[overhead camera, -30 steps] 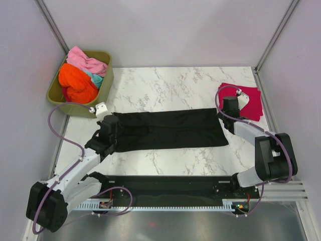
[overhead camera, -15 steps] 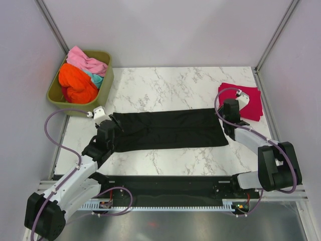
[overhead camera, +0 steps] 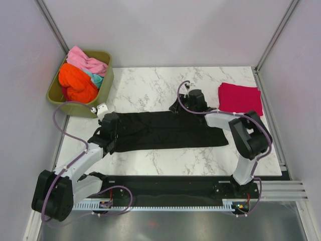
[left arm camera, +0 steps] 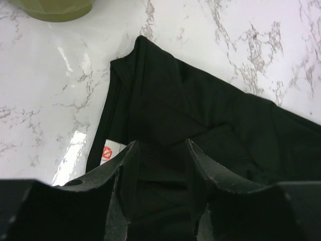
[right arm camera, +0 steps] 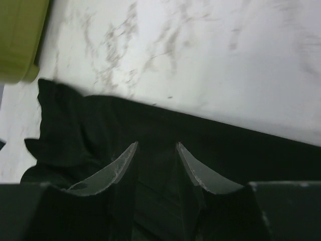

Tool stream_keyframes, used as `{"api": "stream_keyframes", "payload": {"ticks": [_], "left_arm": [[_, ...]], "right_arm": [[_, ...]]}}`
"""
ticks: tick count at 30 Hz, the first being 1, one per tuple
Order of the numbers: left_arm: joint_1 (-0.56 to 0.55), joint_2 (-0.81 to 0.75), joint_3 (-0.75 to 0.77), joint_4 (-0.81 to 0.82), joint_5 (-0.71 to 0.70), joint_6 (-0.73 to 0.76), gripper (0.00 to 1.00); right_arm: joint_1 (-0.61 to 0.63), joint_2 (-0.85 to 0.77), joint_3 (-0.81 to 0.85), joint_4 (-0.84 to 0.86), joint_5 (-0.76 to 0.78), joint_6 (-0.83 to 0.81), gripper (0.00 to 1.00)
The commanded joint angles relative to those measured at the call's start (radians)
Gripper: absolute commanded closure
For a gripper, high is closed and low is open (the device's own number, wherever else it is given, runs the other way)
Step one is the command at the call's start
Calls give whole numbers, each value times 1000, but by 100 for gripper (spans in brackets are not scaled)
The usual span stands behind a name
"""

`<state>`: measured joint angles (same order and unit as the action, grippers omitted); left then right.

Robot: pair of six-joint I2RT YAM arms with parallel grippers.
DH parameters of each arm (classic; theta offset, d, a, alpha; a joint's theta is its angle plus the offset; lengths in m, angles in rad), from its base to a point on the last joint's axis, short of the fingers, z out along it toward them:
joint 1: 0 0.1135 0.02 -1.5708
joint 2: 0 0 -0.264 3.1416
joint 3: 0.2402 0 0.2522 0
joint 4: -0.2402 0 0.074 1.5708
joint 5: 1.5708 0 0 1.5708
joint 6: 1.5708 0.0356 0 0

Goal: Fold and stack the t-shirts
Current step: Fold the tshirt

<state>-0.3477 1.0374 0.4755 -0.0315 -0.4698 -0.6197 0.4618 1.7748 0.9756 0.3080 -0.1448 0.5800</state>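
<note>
Marble counter (overhead camera: 150, 85): crimson t-shirt (overhead camera: 239, 98) folded, far-right corner; black t-shirt (overhead camera: 165, 130) part-folded, mid-counter; unfolded shirts (overhead camera: 77, 83) waiting in olive tub (overhead camera: 106, 80). My left claw (left arm camera: 160, 145) and right claw (right arm camera: 156, 145): spread, holding nothing.

Right gripper (right arm camera: 155, 160) over black shirt (right arm camera: 241, 145)
I see fingers (right arm camera: 119, 168) parted above it; marble table (right arm camera: 200, 50) beyond, green tub (right arm camera: 20, 40) upper left.
</note>
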Motion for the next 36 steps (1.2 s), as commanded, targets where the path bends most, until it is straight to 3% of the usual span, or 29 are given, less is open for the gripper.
{"api": "stream_keyframes", "payload": {"ticks": [1, 12, 16, 22, 24, 29, 33, 36], "left_arm": [[45, 74, 70, 65, 62, -49, 54], [61, 279, 231, 104, 108, -31, 65], [72, 400, 320, 46, 135, -18, 82], [153, 529, 373, -23, 208, -103, 96], [188, 532, 361, -30, 198, -133, 96], [200, 544, 345, -27, 178, -143, 97], [205, 581, 371, -34, 198, -130, 97], [207, 602, 382, -36, 194, -121, 97]], "right_arm": [[75, 131, 115, 91, -242, -6, 57], [221, 351, 339, 131, -292, 15, 58], [221, 455, 420, 140, -285, 46, 62], [225, 575, 518, 141, -295, 84, 62], [225, 609, 531, 167, -300, 98, 56], [233, 617, 541, 204, -276, 149, 55], [258, 594, 568, 97, -265, 98, 54], [262, 584, 516, 192, -330, 122, 50]]}}
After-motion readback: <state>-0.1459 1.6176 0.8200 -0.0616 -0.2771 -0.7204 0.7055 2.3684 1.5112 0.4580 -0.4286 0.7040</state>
